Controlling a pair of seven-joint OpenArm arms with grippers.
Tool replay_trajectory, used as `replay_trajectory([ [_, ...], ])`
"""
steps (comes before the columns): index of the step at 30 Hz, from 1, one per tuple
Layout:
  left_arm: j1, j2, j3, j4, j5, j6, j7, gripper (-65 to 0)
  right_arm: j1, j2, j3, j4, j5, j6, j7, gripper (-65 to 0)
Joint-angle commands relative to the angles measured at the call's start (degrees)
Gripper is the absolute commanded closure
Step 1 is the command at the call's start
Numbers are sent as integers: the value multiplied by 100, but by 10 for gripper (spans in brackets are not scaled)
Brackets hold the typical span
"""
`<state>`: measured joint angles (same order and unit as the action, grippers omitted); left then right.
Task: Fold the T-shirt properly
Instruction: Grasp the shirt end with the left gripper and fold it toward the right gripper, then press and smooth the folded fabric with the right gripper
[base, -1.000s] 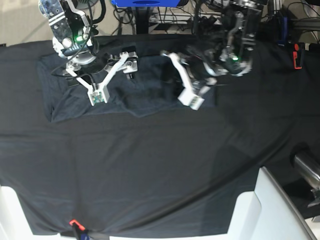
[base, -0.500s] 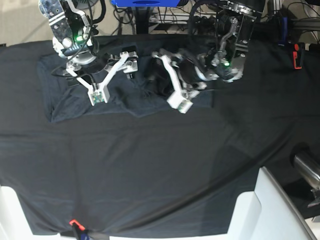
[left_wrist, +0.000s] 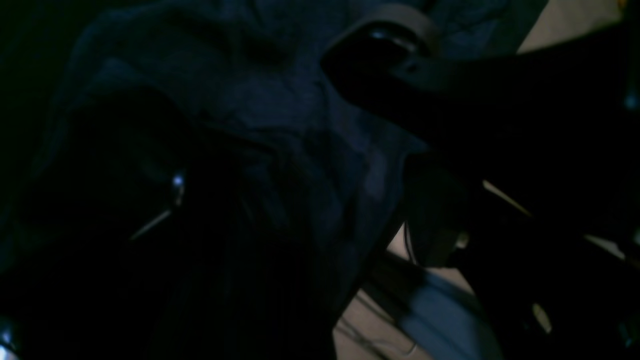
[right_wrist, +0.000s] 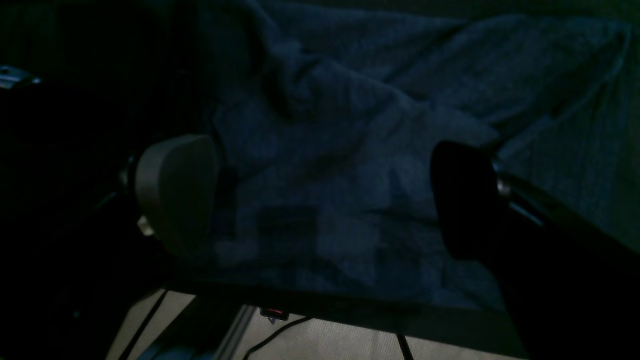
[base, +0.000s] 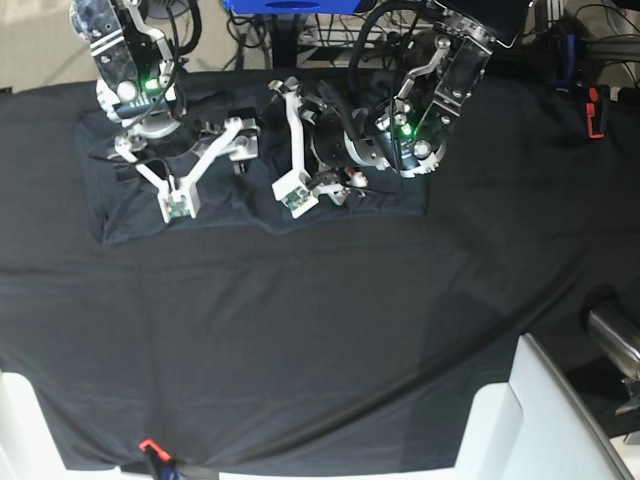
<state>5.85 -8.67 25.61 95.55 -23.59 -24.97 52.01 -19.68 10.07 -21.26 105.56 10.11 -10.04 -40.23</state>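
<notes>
Since earlier frame: left gripper (base: 296, 150) shifted toward table cloth's (base: 300, 340) far-left corner, fingers now spread wide over T-shirt (base: 330, 205), holding nothing. Right gripper (base: 205, 165) likewise wide, empty, near shirt's left end. Wrist views add fabric wrinkles; base view shows shirt along far edge.

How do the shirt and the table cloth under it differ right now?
The shirt is slate-grey with a blue tinge; the cloth is blacker. The shirt covers only a far strip under both arms; the cloth spans nearly the whole table. The shirt is rumpled with folds; the cloth lies mostly smooth, with a few long creases. Both are plain, dark fabric.
</notes>
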Motion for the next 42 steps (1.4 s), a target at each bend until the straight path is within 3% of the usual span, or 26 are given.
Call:
replay_trajectory([
  [1, -88, 150, 2, 278, -555, -101, -370, -512, -14, -61, -59, 95, 198, 156, 10, -650],
  [5, -9, -325, -561, 788, -564, -74, -150, -510, 65, -61, -121, 104, 198, 156, -17, -650],
  [7, 290, -641, -1229, 990, -564, -74, -150, -507, 109, -70, -217, 104, 198, 156, -17, -650],
  [9, 571, -861, -1923, 1025, -564, -83, -150, -459, 258, -70, -437, 104, 198, 156, -34, -650],
  [10, 756, -966, -2284, 999, -564, -92, -150, -413, 302, -70, -551, 104, 198, 156, -34, -650],
  [12, 1204, -1204, -3172, 920, -555, -101, -194, -244, 434, -70, -868, 104, 198, 156, -149, -641],
  [14, 1521, -1309, -4007, 814, -564, -101, -194, -16, 645, -79, -1351, 77, 198, 147, -412, -548],
  [15, 1609, -1318, -4376, 753, -555, -101, -194, 0, 733, -97, -1554, 68, 198, 138, -544, -500],
  [17, 1714, -1309, -5281, 542, -555, -109, -194, 0, 865, -272, -1984, 68, 189, 130, -808, -410],
  [19, 1714, -1309, -5932, 313, -537, -180, -194, 0, 856, -527, -2028, 16, 189, 121, -957, -392],
  [23, 1670, -1344, -7075, -188, -520, -1068, -203, 0, 865, -905, -2055, -406, 172, 112, -1107, -501],
  [25, 1670, -1441, -7409, -416, -511, -1490, -203, 0, 874, -914, -2019, -477, 172, -152, -1133, -566],
  [27, 1679, -1547, -7637, -742, -511, -1503, -212, 0, 865, -914, -2037, -477, 172, -600, -1151, -587],
  [29, 1679, -1626, -7831, -988, -511, -1503, -212, 0, 856, -888, -2019, -485, 198, -811, -1151, -585],
  [33, 1679, -1696, -8200, -1243, -511, -1503, -221, 0, 865, -897, -1993, -661, 207, -829, -1318, -585],
  [42, 1679, -1749, -8218, -1225, -511, -1503, -221, 0, 865, -1028, -1694, -1004, 207, -829, -1503, -572],
])
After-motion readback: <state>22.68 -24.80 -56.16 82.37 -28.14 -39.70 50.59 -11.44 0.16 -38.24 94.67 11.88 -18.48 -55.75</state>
